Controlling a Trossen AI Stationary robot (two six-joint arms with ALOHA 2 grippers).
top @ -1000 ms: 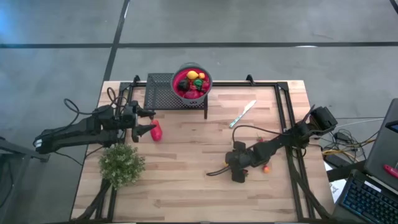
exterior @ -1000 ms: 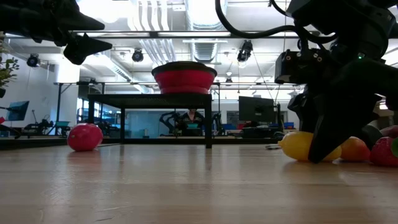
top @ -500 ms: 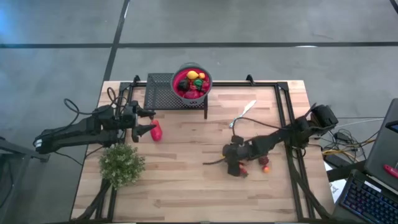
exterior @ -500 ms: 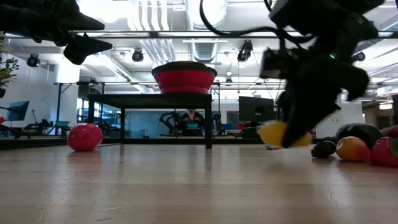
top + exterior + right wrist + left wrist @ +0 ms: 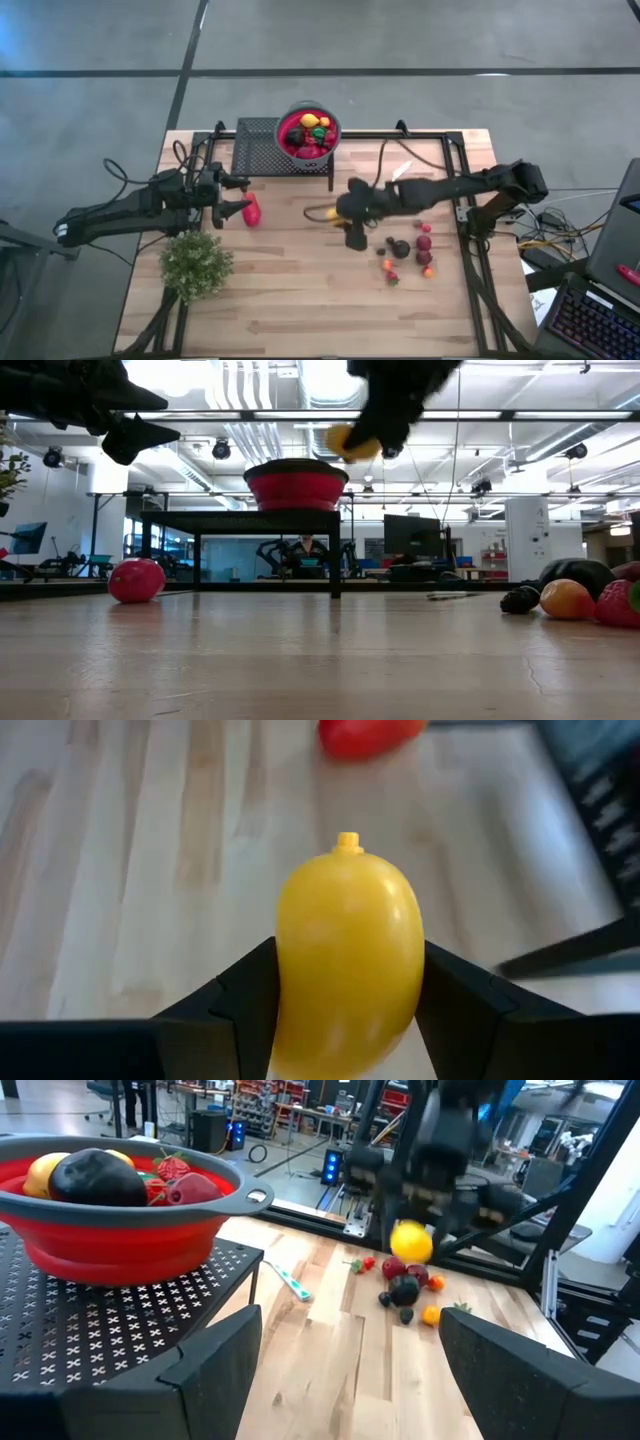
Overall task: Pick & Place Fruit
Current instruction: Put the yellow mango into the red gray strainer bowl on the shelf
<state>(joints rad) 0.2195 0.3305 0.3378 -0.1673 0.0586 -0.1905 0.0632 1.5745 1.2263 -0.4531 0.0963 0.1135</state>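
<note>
Right now your right hand (image 5: 345, 1010) is clamped on a yellow lemon (image 5: 348, 955), its two dark fingers (image 5: 240, 995) pressing on both sides of the fruit with the stem nub pointing away from the wrist. You are holding that lemon in the air over the middle of the wooden table (image 5: 290, 290), between the red bowl (image 5: 309, 133) and the loose fruits; the low view shows it raised above the level of the bowl's rim. You have that bowl standing on a black mesh rack (image 5: 262, 147) at the far edge of the table, already holding yellow, red, green and dark pieces. You can see a small cluster of fruits (image 5: 410, 255) lying on the table nearer the right side, in red, orange and dark maroon. A silver knife (image 5: 400, 172) lies near the rack. Your left hand (image 5: 238, 196) hovers with its fingers spread apart and nothing between them, just beside the larger red piece (image 5: 252, 210) resting on the table. A bushy green plant (image 5: 195, 265) stands near the left arm.
</note>
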